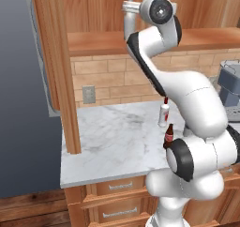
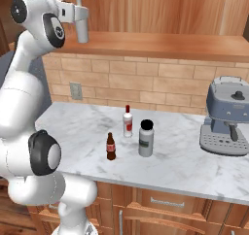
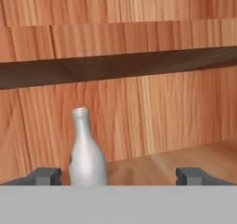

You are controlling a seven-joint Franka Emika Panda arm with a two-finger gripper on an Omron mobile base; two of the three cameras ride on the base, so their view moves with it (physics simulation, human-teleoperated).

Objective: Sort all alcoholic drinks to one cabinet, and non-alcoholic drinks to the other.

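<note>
Arm raised high, gripper (image 3: 118, 176) wide open

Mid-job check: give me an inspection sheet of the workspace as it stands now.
Surface: marble counter, upright bottles on it.
Job's things: silver bottle upright on the cabinet shelf; white red-capped bottle, cola bottle and grey black-capped bottle on the counter.
Clutter: coffee machine.
Hand: hand open, raised at the cabinet, holding nothing.
Cables: nothing seen.
Surroundings: brick backsplash, wall outlet, drawers below.
</note>
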